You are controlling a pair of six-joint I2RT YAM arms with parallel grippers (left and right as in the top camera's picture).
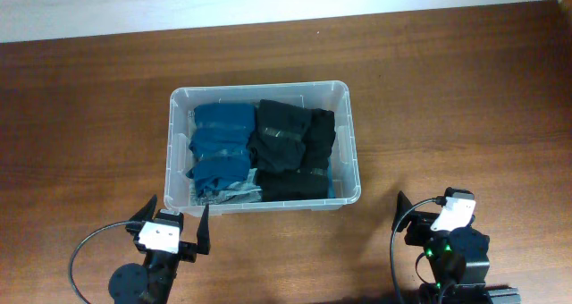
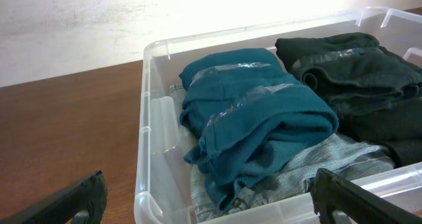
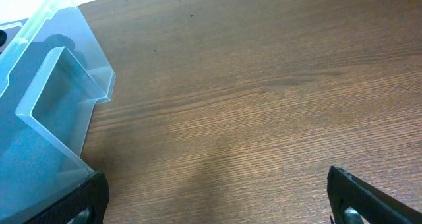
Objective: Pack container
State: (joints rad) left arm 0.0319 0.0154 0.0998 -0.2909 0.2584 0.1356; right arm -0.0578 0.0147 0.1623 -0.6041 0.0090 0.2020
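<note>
The clear plastic container [image 1: 178, 99] stands in the middle of the wooden table. It holds folded teal garments [image 1: 219, 134] on its left side, black garments [image 1: 290, 147] on its right, and a grey knit piece [image 1: 234, 193] at the front. In the left wrist view the container [image 2: 153, 128] shows the teal clothes [image 2: 257, 118], the black clothes [image 2: 356, 72] and the grey piece [image 2: 330, 158]. My left gripper [image 1: 172, 223] is open and empty just in front of the container's left corner. My right gripper [image 1: 420, 215] is open and empty at the front right, apart from the container [image 3: 59, 105].
The brown wooden table [image 1: 447, 89] runs to a pale wall at the back. Black cables loop beside both arm bases at the front edge.
</note>
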